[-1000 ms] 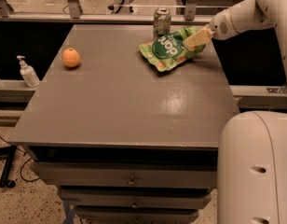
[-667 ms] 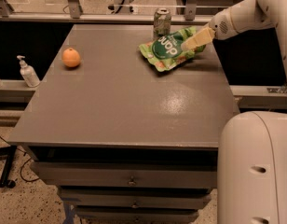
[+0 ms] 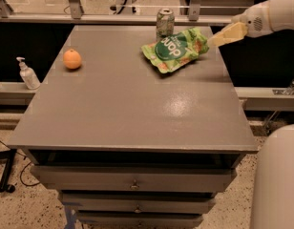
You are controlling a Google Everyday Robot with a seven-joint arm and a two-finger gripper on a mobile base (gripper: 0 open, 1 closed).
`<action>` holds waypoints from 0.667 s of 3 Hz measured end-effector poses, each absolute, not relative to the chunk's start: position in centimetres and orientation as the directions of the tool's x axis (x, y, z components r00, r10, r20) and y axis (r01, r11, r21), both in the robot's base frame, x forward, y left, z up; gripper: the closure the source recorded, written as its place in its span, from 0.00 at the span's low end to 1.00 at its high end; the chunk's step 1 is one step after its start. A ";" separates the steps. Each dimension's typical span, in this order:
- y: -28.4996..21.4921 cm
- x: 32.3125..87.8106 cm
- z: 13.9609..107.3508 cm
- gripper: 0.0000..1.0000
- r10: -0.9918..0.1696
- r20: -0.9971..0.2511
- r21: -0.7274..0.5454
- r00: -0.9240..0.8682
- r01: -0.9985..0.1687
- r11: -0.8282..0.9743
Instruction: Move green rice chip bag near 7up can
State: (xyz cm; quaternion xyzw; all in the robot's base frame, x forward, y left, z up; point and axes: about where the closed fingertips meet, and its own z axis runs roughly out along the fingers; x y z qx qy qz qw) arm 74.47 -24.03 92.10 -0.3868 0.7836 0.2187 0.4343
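Observation:
The green rice chip bag [image 3: 175, 49] lies flat at the far right of the grey table [image 3: 132, 109], its dark green circle with white letters facing up. The 7up can [image 3: 165, 22] stands upright just behind the bag's left part, close to it or touching it. My gripper [image 3: 222, 36] hangs over the table's right edge, just right of the bag's right end, with the white arm reaching in from the upper right. It holds nothing that I can see.
A round orange fruit [image 3: 72, 59] sits at the table's left side. A soap dispenser bottle [image 3: 26, 73] stands on a ledge left of the table. Drawers are below the table front. A rail runs behind the far edge.
The gripper has drawn back to the right, off the bag's right end. The bag and can have stayed in place.

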 end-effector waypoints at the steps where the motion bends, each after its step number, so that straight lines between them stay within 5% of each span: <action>1: -28.4 69.5 94.3 0.00 -0.380 -0.894 -0.040 -0.239 -0.802 0.596; 2: -30.5 63.5 95.1 0.00 -0.361 -0.921 -0.082 -0.144 -0.836 0.543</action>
